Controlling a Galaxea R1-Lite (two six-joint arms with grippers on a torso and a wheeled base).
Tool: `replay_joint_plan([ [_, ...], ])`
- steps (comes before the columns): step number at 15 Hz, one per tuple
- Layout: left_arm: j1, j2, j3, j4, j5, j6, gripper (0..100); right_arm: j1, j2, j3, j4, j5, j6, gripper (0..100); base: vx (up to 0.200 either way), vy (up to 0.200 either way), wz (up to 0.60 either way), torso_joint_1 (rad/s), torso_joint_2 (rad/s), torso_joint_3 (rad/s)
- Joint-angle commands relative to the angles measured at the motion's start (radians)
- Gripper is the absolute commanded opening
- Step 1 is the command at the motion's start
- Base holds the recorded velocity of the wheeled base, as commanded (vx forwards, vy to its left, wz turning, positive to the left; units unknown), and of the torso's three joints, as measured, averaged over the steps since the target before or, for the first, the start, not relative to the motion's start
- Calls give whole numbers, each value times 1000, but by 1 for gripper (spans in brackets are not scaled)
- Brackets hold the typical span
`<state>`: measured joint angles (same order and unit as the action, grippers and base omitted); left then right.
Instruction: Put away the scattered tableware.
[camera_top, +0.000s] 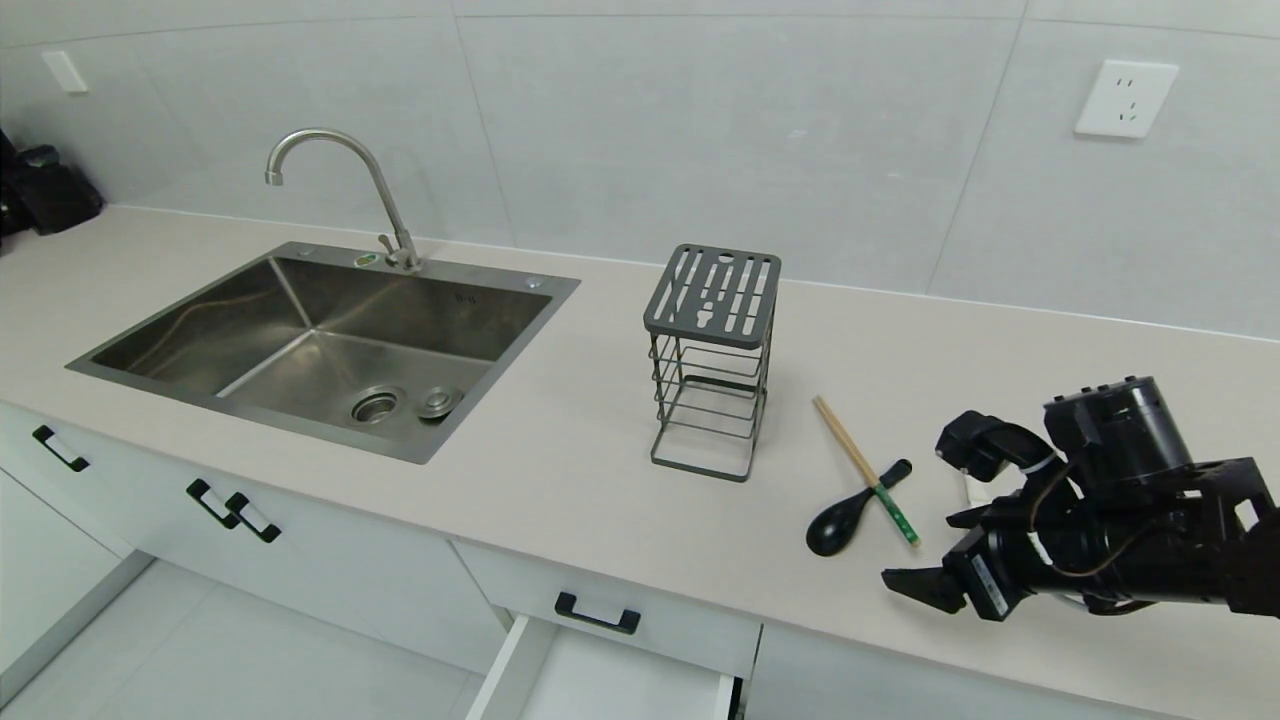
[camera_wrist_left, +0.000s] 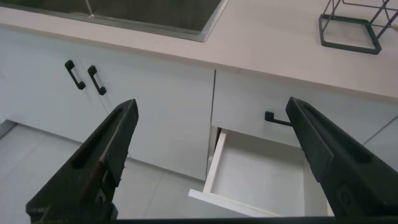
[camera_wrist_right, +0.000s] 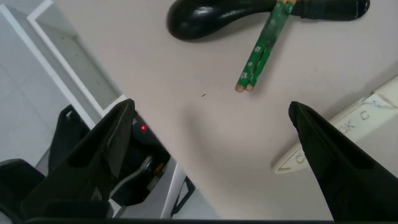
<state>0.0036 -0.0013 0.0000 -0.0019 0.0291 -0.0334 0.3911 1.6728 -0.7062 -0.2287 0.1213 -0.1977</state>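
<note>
Nothing is put away yet, I judge. The black spoon (camera_top: 838, 525) and chopsticks (camera_top: 860, 462) lie crossed on the tabletop (camera_top: 560, 470), right of the empty rack (camera_top: 712, 360). Farther from the rack, the right gripper (camera_top: 915, 508) hovers, fingers apart. The left gripper (camera_wrist_left: 211, 102) is likewise spread.

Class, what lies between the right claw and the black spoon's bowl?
The green ends of the wooden chopsticks, which cross the handle of the black spoon; the right wrist view shows this.

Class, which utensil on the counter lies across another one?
The chopsticks, wooden with green ends: they cross over the handle of the black spoon. The white piece lies apart from both.
</note>
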Motion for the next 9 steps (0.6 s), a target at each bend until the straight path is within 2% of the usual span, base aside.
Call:
replay_joint_plan([
  [1, 1, 1, 0, -1, 0, 0, 100, 0, 99, -62, -4, -15, 0, 100, 0, 0, 0, 0, 0, 0],
  [4, 1, 1, 0, 0, 2, 0, 100, -3, 180, -107, -83, -22, 0, 100, 0, 0, 0, 0, 0, 0],
  [9, 1, 1, 0, -1, 2, 0, 100, -21, 208, -122, -92, -23, -2, 100, 0, 0, 0, 0, 0, 0],
])
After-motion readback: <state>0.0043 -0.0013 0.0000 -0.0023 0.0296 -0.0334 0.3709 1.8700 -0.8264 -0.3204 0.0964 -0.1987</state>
